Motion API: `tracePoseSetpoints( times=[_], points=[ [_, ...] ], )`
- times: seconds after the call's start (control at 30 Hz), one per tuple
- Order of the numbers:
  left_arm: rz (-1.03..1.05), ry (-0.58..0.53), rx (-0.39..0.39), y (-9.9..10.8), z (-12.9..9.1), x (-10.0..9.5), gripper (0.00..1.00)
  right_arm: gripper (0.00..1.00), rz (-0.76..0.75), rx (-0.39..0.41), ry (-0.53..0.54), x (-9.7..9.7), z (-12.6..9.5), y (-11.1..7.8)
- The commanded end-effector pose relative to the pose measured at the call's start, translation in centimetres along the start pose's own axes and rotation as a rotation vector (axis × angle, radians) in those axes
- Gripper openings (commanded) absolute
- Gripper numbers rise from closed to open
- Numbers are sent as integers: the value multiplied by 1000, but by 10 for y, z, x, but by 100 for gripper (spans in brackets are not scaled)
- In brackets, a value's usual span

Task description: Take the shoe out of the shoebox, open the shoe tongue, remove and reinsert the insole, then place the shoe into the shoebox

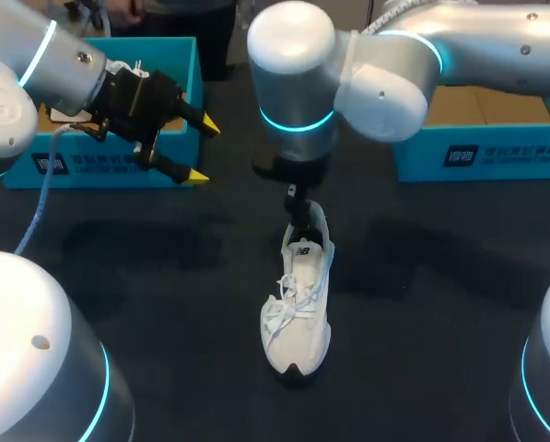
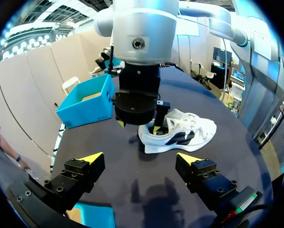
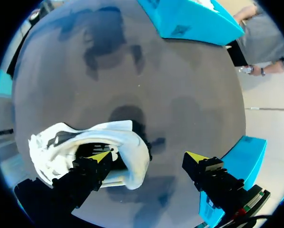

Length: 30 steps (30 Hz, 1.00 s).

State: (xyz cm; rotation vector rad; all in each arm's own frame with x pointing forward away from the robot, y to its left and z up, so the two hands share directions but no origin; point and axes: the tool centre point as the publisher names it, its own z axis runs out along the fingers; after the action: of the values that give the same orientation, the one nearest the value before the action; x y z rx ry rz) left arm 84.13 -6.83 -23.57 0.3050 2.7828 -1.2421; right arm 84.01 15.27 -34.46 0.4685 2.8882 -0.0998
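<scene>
A white sneaker (image 1: 298,304) lies on the dark table near the middle, toe toward the near edge and heel away. My right gripper (image 1: 298,214) points down at the heel. In the right wrist view the right gripper (image 3: 149,156) is open, with one finger (image 3: 92,166) inside the sneaker's (image 3: 65,147) mouth and the other outside, past the heel wall. My left gripper (image 1: 199,149) hangs open in the air beside the left blue shoebox (image 1: 184,69). From the left gripper (image 2: 139,159) the sneaker (image 2: 184,135) lies well ahead, with nothing between the fingers.
A second blue box (image 1: 496,152) stands at the back right, partly behind my right arm. The right arm's big wrist (image 2: 139,52) stands over the sneaker's heel. Bare tabletop (image 1: 164,276) lies on both sides of the sneaker.
</scene>
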Motion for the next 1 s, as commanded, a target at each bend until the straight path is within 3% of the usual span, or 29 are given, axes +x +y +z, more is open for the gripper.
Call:
tracePoseSetpoints(
  times=[0.03, 0.3, 0.7, 0.87, 0.9, 1.0],
  points=[
    [1, 0, -3, 0, 0, 1, 100, 100, -10, -24, 0, -3, 11, -8],
    [1, 0, -3, 0, 0, 1, 100, 100, -32, -46, 19, -7, 30, -10],
    [1, 0, -3, 0, 0, 1, 100, 98, -60, -42, 56, 0, 38, -2],
    [1, 0, -3, 0, 0, 1, 100, 69, -61, -22, 64, 0, 40, -3],
    [1, 0, -3, 0, 0, 1, 100, 55, -63, -14, 65, 0, 40, -3],
    [1, 0, -3, 0, 0, 1, 100, 40, -61, -3, 65, -2, 39, -4]
  ],
)
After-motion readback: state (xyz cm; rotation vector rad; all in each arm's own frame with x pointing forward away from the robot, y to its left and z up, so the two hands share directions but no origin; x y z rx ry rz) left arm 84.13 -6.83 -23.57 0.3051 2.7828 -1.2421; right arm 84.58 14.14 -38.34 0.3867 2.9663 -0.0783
